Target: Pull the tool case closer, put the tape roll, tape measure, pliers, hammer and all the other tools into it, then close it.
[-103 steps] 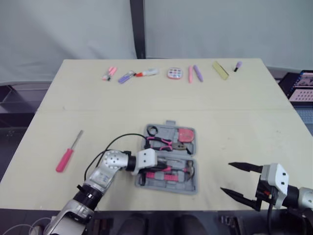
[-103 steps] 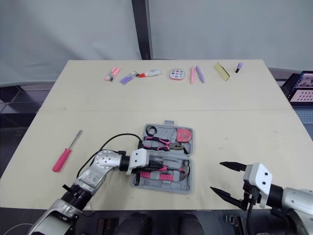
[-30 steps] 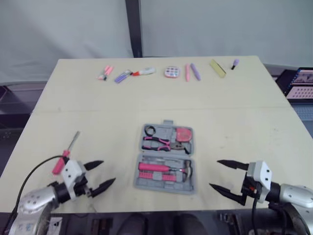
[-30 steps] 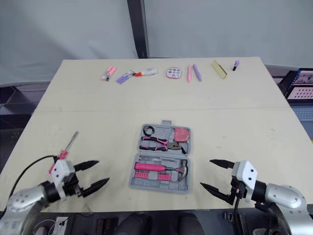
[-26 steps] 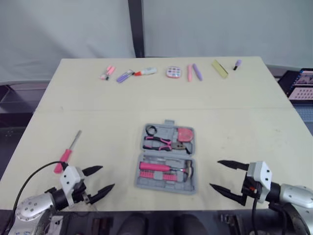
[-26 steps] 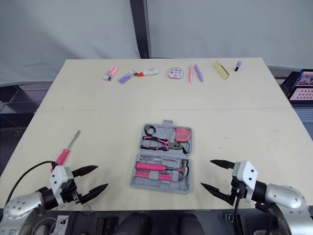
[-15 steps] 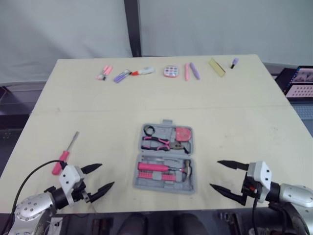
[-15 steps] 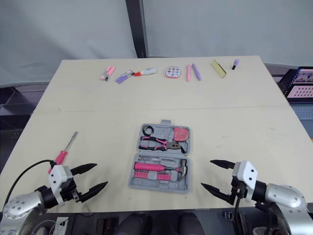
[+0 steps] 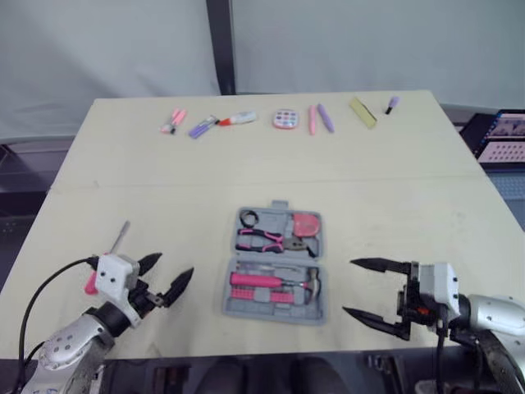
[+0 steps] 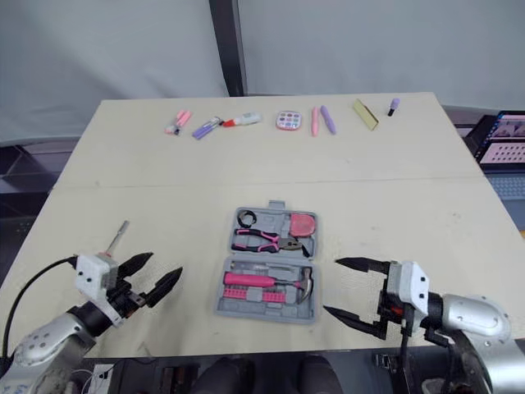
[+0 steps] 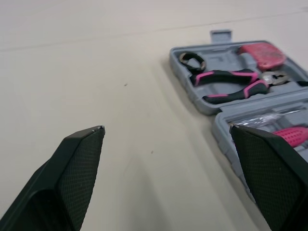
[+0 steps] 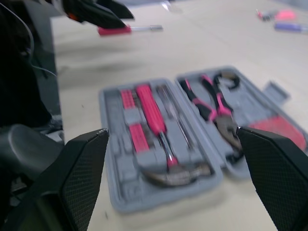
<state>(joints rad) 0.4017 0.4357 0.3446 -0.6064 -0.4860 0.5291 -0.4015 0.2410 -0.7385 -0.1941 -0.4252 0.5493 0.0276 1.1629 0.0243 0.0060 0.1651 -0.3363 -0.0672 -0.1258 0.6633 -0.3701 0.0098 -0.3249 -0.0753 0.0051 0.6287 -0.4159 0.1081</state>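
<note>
The grey tool case (image 9: 275, 259) lies open near the table's front middle. Its far half holds a black tape roll (image 9: 248, 218), pink-handled pliers (image 9: 264, 239) and a pink tape measure (image 9: 305, 224). The near half holds a pink-handled hammer, pink bit strips and a thin silver tool. A pink screwdriver (image 9: 120, 236) lies loose on the table at the left, its handle partly behind my left gripper (image 9: 175, 265). That gripper is open and empty, left of the case. My right gripper (image 9: 349, 286) is open and empty just right of the case, pointing at it.
Along the table's far edge lies a row of small items: pink and purple markers (image 9: 190, 125), a round pink piece (image 9: 285, 119) and a yellow block (image 9: 362, 112). A screen (image 9: 502, 136) stands beyond the right edge. Bare tabletop surrounds the case.
My left arm has pulled back from the case to the table's left and now sits beside the loose screwdriver. My right gripper has moved left, closer to the case.
</note>
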